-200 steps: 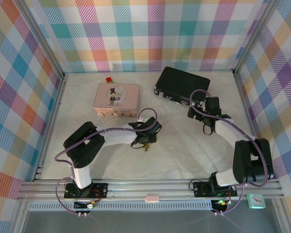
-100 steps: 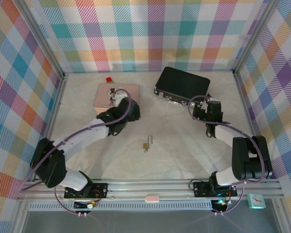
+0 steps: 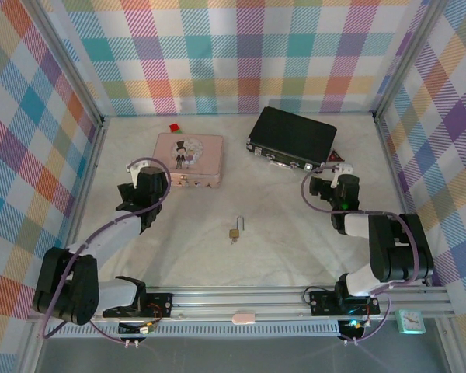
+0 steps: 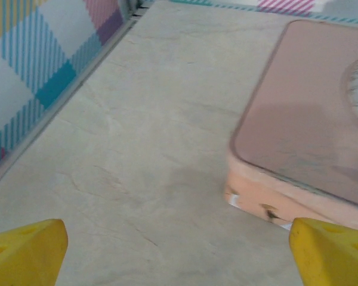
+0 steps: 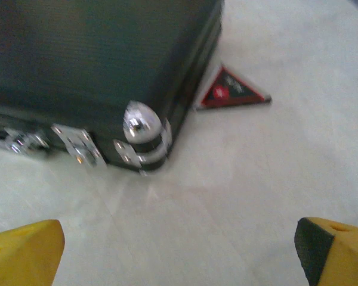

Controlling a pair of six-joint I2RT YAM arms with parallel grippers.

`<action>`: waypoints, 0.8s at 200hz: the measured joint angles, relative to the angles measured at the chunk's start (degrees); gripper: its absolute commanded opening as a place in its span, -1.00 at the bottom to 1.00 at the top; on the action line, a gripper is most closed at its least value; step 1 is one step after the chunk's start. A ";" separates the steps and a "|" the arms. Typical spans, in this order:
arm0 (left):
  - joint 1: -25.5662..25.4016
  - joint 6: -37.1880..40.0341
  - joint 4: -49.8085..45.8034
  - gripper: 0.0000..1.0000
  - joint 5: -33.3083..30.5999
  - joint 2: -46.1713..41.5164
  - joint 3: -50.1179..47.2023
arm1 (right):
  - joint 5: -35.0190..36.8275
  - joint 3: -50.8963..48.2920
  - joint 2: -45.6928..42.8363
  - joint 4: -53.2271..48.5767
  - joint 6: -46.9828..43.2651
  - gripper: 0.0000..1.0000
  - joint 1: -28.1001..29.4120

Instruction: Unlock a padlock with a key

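Observation:
The small brass padlock [image 3: 234, 232] lies alone on the table's middle, its thin silver shackle pointing away from the arms. A tiny sliver shows at its near end; I cannot tell whether that is the key. My left gripper [image 3: 142, 172] [image 4: 178, 247] is open, its yellow fingertips [image 4: 30, 247] wide apart over bare table just left of the pink box [image 3: 188, 158] [image 4: 310, 131]. My right gripper [image 3: 332, 172] [image 5: 179, 247] is open too, with nothing between its fingers, close to the near right corner of the black case [image 3: 291, 134] [image 5: 95, 65]. Both grippers are far from the padlock.
A red triangular piece [image 3: 338, 156] [image 5: 232, 89] lies by the case's right corner. Small red and green cubes [image 3: 173, 127] sit behind the pink box. Plaid walls close in the left, back and right sides. Bare table surrounds the padlock.
My left arm swung away from the padlock, leaving it on the table, and now sits left of the pink box. My right arm stayed close to the case's right corner.

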 measured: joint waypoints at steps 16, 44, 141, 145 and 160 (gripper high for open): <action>1.09 2.36 4.87 0.89 -1.01 2.73 -1.38 | -0.42 -1.40 0.72 2.43 -0.24 0.98 0.00; 1.99 6.10 13.57 0.89 -0.48 7.17 -4.63 | -0.44 -1.79 0.83 3.76 -0.28 0.98 0.00; 7.21 9.14 39.30 0.66 15.72 17.73 -13.84 | -1.31 -1.79 0.83 5.49 -0.48 0.98 0.00; 7.26 9.09 39.69 0.68 15.82 17.81 -14.10 | -1.31 -1.79 0.83 5.49 -0.48 0.98 0.00; 7.32 9.05 41.31 0.79 16.39 17.84 -14.23 | -1.31 -1.79 0.83 5.49 -0.48 0.98 0.00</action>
